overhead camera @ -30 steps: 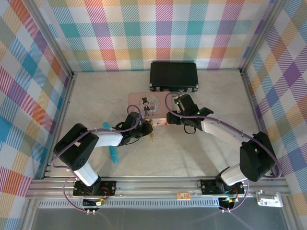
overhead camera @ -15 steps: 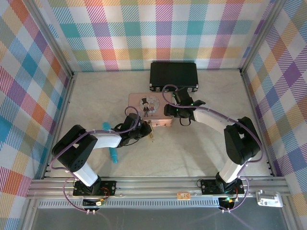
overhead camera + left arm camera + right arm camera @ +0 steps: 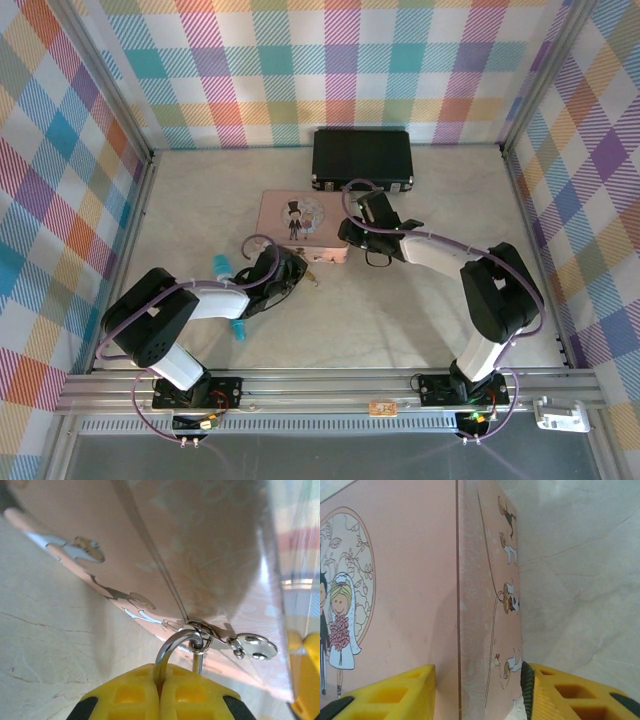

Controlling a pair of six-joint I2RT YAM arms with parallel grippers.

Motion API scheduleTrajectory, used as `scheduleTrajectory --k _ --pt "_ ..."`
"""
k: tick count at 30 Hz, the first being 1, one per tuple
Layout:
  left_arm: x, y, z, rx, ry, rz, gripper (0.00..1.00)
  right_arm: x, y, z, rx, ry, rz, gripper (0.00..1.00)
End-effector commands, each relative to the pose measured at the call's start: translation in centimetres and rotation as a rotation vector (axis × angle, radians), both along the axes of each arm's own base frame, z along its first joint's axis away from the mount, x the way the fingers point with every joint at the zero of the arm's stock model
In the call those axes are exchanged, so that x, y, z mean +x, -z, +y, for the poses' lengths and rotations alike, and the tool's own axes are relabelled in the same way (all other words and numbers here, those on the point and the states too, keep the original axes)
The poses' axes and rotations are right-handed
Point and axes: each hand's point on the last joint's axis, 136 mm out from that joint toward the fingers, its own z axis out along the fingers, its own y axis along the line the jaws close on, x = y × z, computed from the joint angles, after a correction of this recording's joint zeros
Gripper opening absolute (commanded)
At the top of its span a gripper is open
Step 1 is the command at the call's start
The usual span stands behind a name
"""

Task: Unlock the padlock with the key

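1. Our left gripper [image 3: 160, 696], clamped on the padlock [image 3: 171, 643] at the tin's [image 3: 285, 240] 6 o'clock clasp [image 3: 252, 647], could drag the tin if it pulls.
2. Our right gripper [image 3: 479, 696], jaws apart astride the tin's edge, may slip off.

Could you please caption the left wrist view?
Left jaws shut on the padlock shackle, hooked through the clasp of the pink tin.

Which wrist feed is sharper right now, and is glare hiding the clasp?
Right wrist: pink tin sharp and evenly lit, only the yellow fingers soft. Left wrist: tin wall blurred up close, bright glare on the clasp without hiding it, padlock shackle readable.
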Motion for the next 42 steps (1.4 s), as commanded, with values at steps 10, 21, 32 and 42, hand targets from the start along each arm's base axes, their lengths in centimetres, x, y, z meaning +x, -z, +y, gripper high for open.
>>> scheduleTrajectory --k 10,21,32,42 --pt "0.5 1.2 5.7 -0.044 -0.474 0.039 0.0 -1.7 2.6 -3.1 -0.011 0.145 0.076 0.42" --pt "1.6 0.1 6.8 -0.015 -0.514 -0.014 0.0 -0.6 -0.5 0.2 0.104 0.025 -0.014 0.55" --pt "2.4 -0.5 8.6 -0.067 -0.609 -0.053 0.0 -1.7 -2.2 -0.4 0.074 0.028 -0.064 0.65" --pt "2.3 -3.4 10.3 0.037 -0.627 -0.136 0.0 -1.9 -3.1 -0.4 0.05 0.009 -0.083 0.65"
